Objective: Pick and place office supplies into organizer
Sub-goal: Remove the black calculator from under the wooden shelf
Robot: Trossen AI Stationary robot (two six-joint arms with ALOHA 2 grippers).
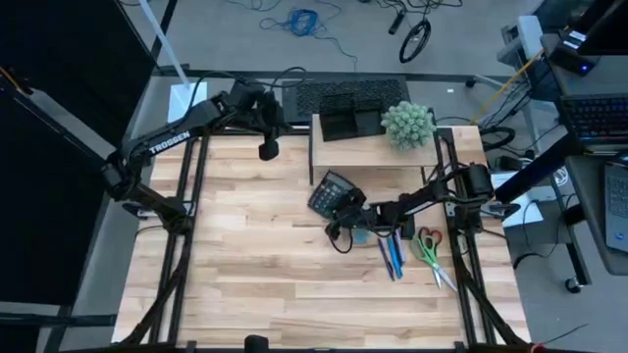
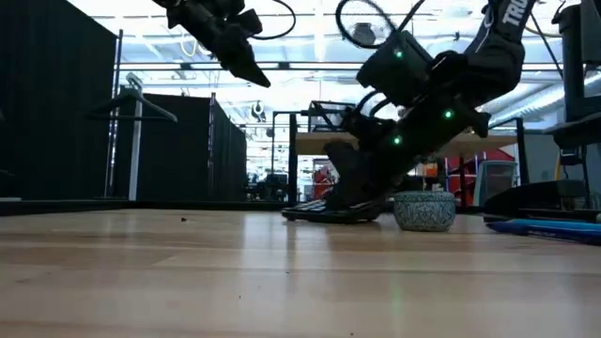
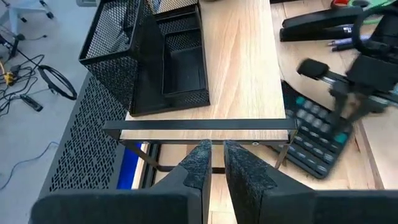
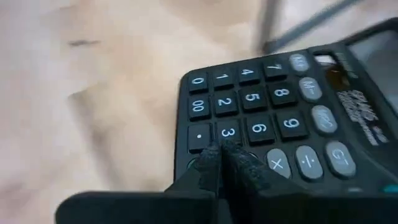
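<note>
My right gripper [image 1: 339, 227] [image 4: 222, 157] is shut and low over the near end of the black calculator [image 1: 330, 192]. Just right of it sits the round blue-grey bowl [image 1: 360, 235] [image 2: 424, 208]. Farther right the blue and dark pens [image 1: 392, 255] and the scissors [image 1: 429, 250] lie flat on the table. The black mesh organizer [image 1: 346, 122] [image 3: 155, 59] stands on the wooden riser [image 1: 378, 149]. My left gripper [image 1: 267, 149] [image 3: 214, 158] hangs shut, high above the table, left of the riser. My right gripper's shut fingertips [image 4: 211, 163] stand over the calculator's keys [image 4: 229, 132], just below the 3 key, coming down at a slant from the table's right. I cannot tell whether they touch the keys.
A fuzzy green plant ball [image 1: 407, 125] sits at the riser's right end beside the organizer. Bare wooden table [image 1: 255, 275] spreads across the left and near parts. A black perforated panel lies beyond the table's far edge.
</note>
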